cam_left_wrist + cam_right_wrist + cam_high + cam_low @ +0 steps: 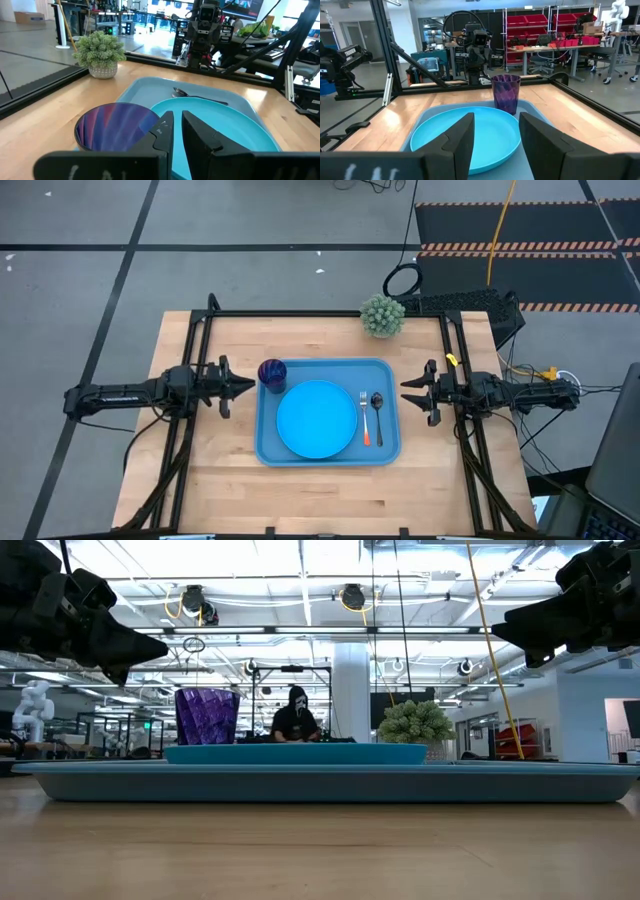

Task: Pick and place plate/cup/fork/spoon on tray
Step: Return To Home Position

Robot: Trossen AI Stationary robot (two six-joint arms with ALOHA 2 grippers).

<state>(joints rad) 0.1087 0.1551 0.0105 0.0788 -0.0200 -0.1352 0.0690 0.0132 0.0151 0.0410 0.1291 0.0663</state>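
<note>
The blue tray (390,442) lies in the middle of the table. On it the sky-blue plate (316,418) lies flat. The purple-blue cup (272,373) stands upright in the tray's far left corner. The orange-handled fork (365,420) and the dark spoon (377,408) lie side by side right of the plate. My left gripper (247,387) hovers shut and empty just left of the tray, beside the cup (117,125). My right gripper (406,392) hovers open and empty just right of the tray. In the low view both grippers are well above the tray (320,783).
A small potted plant (382,315) stands at the table's far edge, behind the tray's right corner. Black frame rails run along the table's left and right sides. Bare wood lies in front of the tray. A person (297,718) sits far off in the room.
</note>
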